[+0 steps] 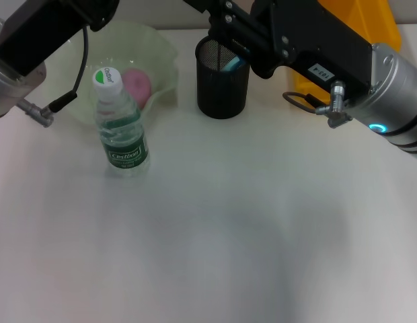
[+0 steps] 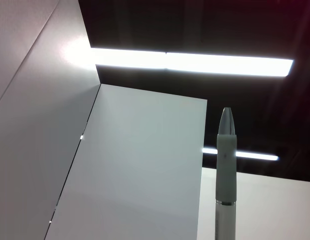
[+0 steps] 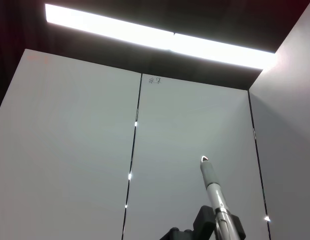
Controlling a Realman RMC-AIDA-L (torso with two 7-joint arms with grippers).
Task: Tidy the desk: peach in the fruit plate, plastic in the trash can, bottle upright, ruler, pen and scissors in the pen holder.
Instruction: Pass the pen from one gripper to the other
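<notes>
1. The peach (image 1: 136, 83) lies in the pale green fruit plate (image 1: 165, 57) at the upper left of the head view.
2. The bottle (image 1: 120, 126) stands upright on the counter (image 1: 229, 229), just in front of the plate, its white and green cap (image 1: 107, 77) overlapping the plate's rim in the picture.
3. The black mesh pen holder (image 1: 222, 84) stands at upper centre, to the right of the plate; something pale blue (image 1: 232, 64) shows inside its mouth.
4. The right arm (image 1: 316, 57) reaches in from the upper right, its front end over the holder's rim. The right hand itself is hidden; whether it is open or closed cannot be told.
5. The right wrist view shows a grey pen (image 3: 215, 192) pointing up toward ceiling lights.
6. The left arm (image 1: 33, 40) sits at the upper left corner, above the plate. Its hand is out of sight.
7. The left wrist view shows a white pen (image 2: 226, 175) against wall panels.
8. A yellow object (image 1: 370, 23) sits at the upper right, behind the right arm.
</notes>
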